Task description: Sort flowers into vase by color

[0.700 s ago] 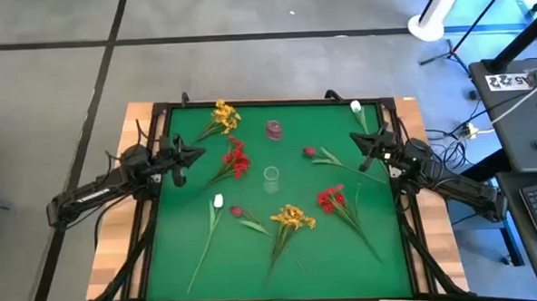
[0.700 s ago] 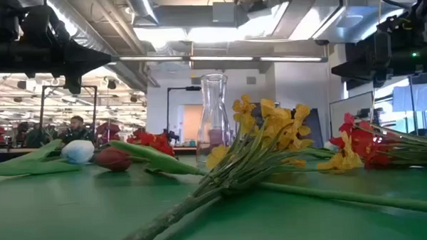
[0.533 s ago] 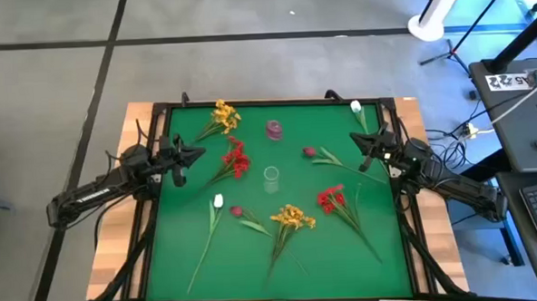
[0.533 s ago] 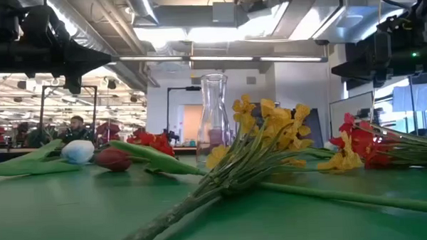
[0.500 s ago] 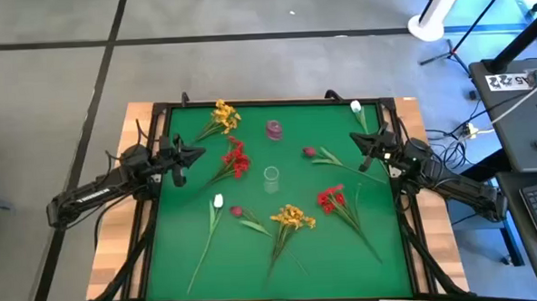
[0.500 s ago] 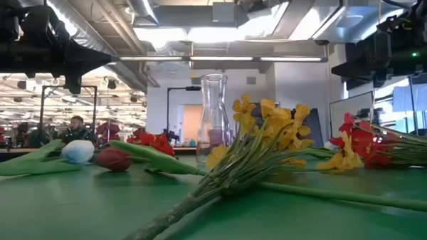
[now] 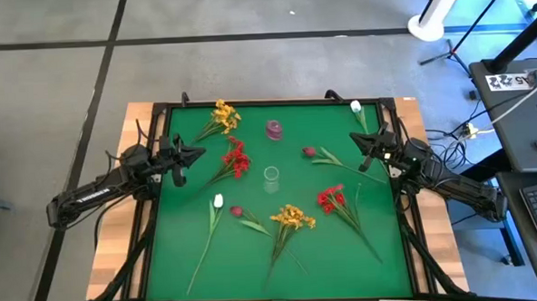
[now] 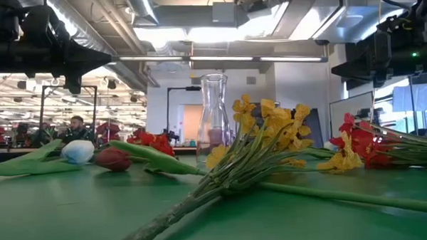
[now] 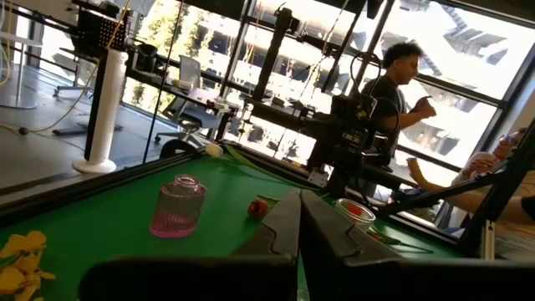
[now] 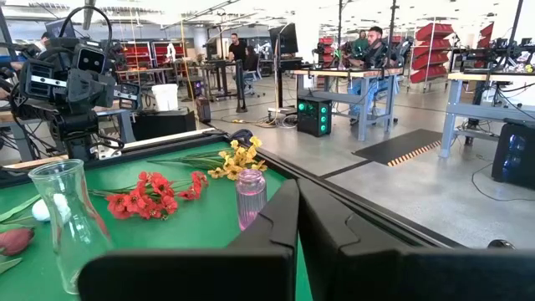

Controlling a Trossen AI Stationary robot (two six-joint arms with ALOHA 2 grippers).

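Flowers lie loose on the green table [image 7: 182, 254]. At the left are a yellow cluster [image 7: 222, 116] and a red cluster [image 7: 235, 158]. Nearer lie a white bud [image 7: 218, 202], a maroon bud [image 7: 237, 210], a yellow cluster [image 7: 291, 217] and a red cluster [image 7: 331, 199]. Another maroon bud [image 7: 309, 152] and a white bud [image 7: 356, 107] lie at the right. A clear vase [image 7: 270, 175] and a pink vase [image 7: 274, 129] stand upright in the middle. My left gripper [image 7: 196, 154] hovers shut at the left edge. My right gripper [image 7: 354, 139] hovers shut at the right edge.
A raised black frame [image 7: 275, 101] rims the green table. Open green surface lies at the near left corner and along the near edge. People and desks show in the room beyond the table in the wrist views.
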